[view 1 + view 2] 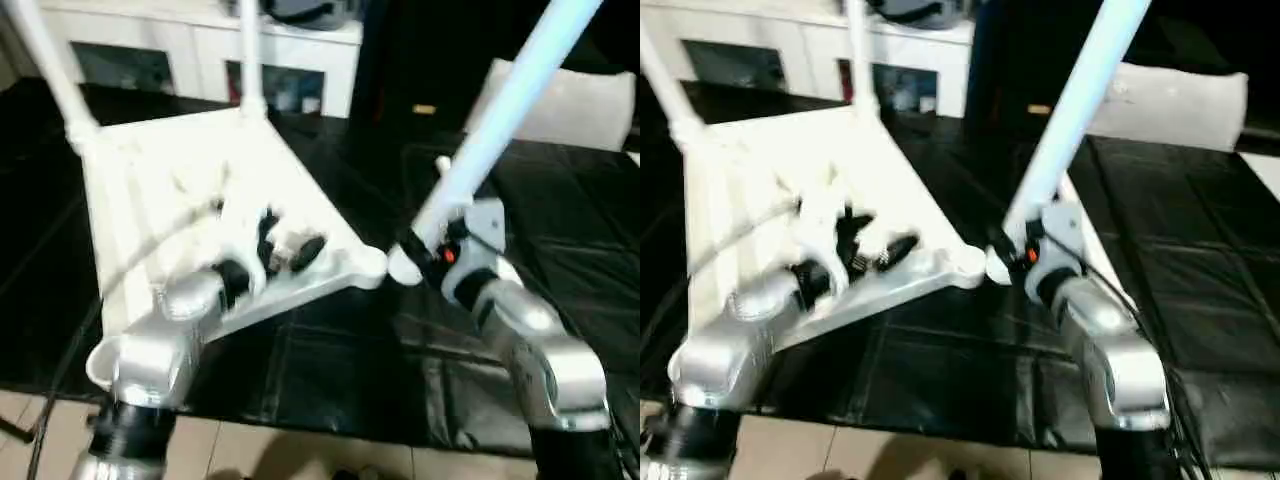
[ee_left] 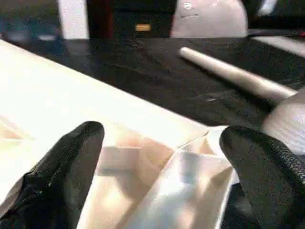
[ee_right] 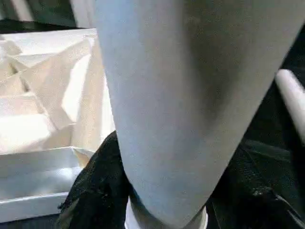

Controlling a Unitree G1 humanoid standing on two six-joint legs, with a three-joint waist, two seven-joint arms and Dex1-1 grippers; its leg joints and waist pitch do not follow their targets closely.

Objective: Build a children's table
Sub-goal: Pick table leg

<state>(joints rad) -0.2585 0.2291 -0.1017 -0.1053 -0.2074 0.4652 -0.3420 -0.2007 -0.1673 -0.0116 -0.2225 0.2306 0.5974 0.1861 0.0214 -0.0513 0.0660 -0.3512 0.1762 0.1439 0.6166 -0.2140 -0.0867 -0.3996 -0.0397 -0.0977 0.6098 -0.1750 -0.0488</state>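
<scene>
**Right gripper clamps a leg beside the upturned top**

The white plastic rectangular table top (image 1: pixel 820 190) lies underside-up on the black mat (image 1: pixel 1200 260), two legs standing at its far corners. Just beside its near corner socket (image 1: pixel 965 265), the right gripper (image 1: pixel 1012 258) grips a long tapered white leg (image 1: pixel 1070 110), tilted. Left gripper (image 1: pixel 855 250) hovers spread above the top's ribs.

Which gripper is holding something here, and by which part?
The right gripper grips a white table leg near its thick lower end, beside the tabletop's corner socket. The left gripper is open over the tabletop's underside, holding nothing.
</scene>
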